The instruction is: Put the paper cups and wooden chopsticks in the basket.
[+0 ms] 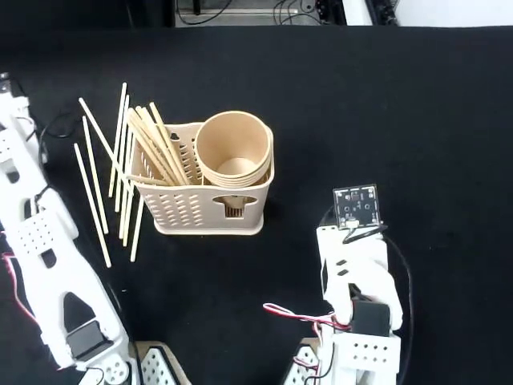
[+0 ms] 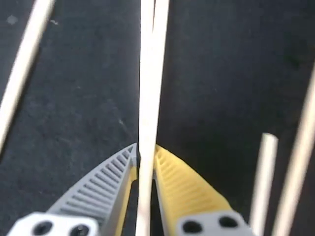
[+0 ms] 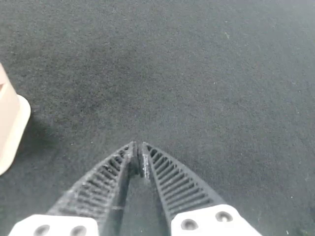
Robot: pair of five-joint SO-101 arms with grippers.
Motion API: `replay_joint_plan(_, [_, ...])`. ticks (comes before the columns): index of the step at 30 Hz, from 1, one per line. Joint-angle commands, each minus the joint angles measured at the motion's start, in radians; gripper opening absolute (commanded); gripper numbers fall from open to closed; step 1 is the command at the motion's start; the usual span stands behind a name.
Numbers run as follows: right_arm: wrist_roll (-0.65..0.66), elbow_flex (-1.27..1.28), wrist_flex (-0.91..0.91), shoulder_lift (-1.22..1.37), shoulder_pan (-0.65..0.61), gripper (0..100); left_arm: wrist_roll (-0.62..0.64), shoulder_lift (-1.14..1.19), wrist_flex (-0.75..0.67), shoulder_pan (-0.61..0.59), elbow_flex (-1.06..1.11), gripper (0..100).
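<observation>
A beige slotted basket (image 1: 204,204) stands left of the table's middle. Stacked paper cups (image 1: 232,148) sit in its right half, and a bundle of wooden chopsticks (image 1: 156,144) leans in its left half. Several more chopsticks (image 1: 96,192) lie on the black cloth left of the basket. My left gripper (image 2: 146,152) hangs low over the cloth, its grey and yellow fingers shut on a chopstick (image 2: 147,73) that runs between them; other chopsticks (image 2: 263,177) lie beside it. My right gripper (image 3: 138,147) is shut and empty above bare cloth, right of the basket's corner (image 3: 10,128).
The left arm (image 1: 40,241) runs along the table's left edge. The right arm (image 1: 357,273) is folded near the front edge, right of the basket. Black cloth covers the table, with open room behind and to the right of the basket.
</observation>
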Motion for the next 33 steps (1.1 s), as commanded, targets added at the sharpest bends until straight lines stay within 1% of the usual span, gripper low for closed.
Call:
replay_joint_plan(1, [0.002,-0.001,-0.012,-0.004,0.017,2.6,0.0,-0.164,0.057,0.045,-0.019,3])
replay_joint_plan(4, [0.002,-0.001,-0.012,-0.004,0.017,2.6,0.003,-0.232,0.081,0.058,-0.019,3])
replay_joint_plan(9, [0.002,-0.001,-0.012,-0.004,0.017,2.6,0.052,-0.308,0.083,0.056,-0.019,3])
replay_joint_plan(14, [0.002,-0.001,-0.012,-0.004,0.017,2.6,0.074,-0.333,0.081,0.061,-0.019,3])
replay_joint_plan(20, [0.002,-0.001,-0.012,-0.004,0.017,2.6,0.143,-0.338,0.064,0.061,-0.024,3])
replay_joint_plan(22, [0.002,-0.001,-0.012,-0.004,0.017,2.6,0.14,-0.345,0.069,0.068,-0.024,3])
replay_joint_plan(25, [0.002,-0.001,-0.012,-0.004,0.017,2.6,0.089,-0.394,0.091,0.09,-0.013,3])
replay_joint_plan(26, [0.002,-0.001,-0.012,-0.004,0.017,2.6,0.095,-0.411,0.091,0.09,-0.002,3])
replay_joint_plan(29, [0.002,-0.001,-0.012,-0.004,0.017,2.6,0.117,-0.486,0.091,0.081,0.088,3])
replay_joint_plan(33, [0.002,-0.001,-0.012,-0.004,0.017,2.6,0.114,-0.634,0.089,0.077,0.367,3])
